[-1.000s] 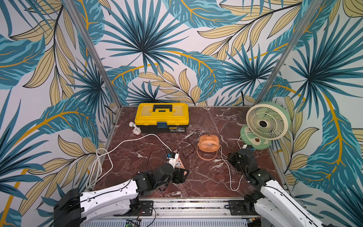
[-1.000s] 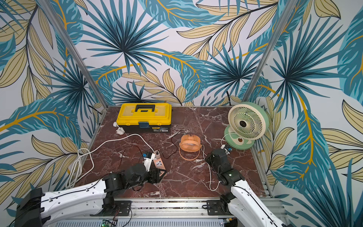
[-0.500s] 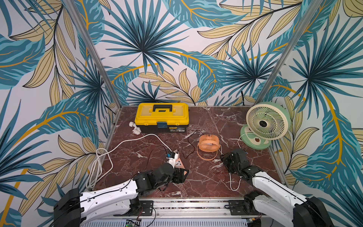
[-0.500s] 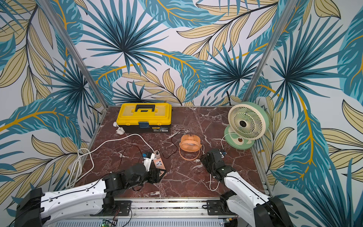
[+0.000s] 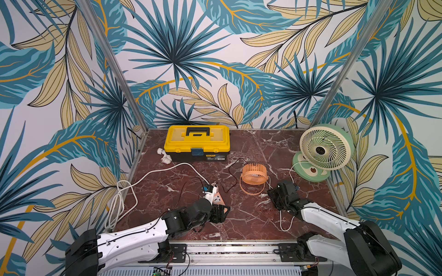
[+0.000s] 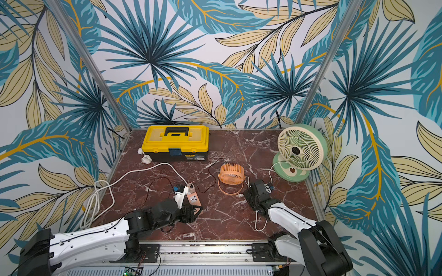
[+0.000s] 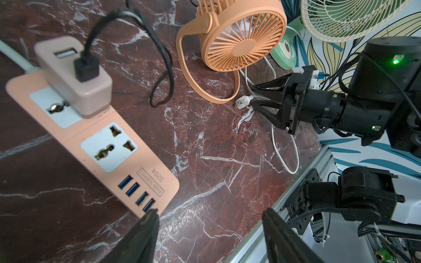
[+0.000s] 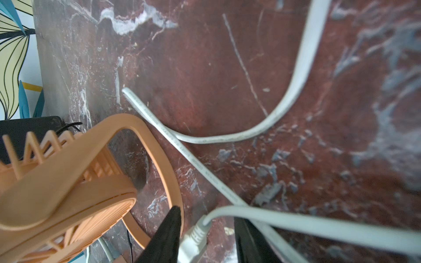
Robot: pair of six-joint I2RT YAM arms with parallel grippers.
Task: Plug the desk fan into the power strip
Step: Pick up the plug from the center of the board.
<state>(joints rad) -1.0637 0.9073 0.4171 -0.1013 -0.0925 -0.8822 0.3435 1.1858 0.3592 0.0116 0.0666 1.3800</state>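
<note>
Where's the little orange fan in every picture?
In a top view: orange fan mid-table, in front of the yellow toolbox.
In a top view: orange fan, same place.
Left wrist: orange fan beyond the power strip.
Right wrist: orange fan close up, beside the right gripper.
Shared landmark: the thin white cord beside it.

Beside the orange fan (image 8: 57, 182), itself cropped at the frame edge, the white plug (image 8: 193, 236) runs out of frame inside the right gripper (image 8: 206, 218). Left of that fan, in both top views, the left gripper (image 5: 221, 210) hides one end of the power strip (image 5: 216, 198).
</note>
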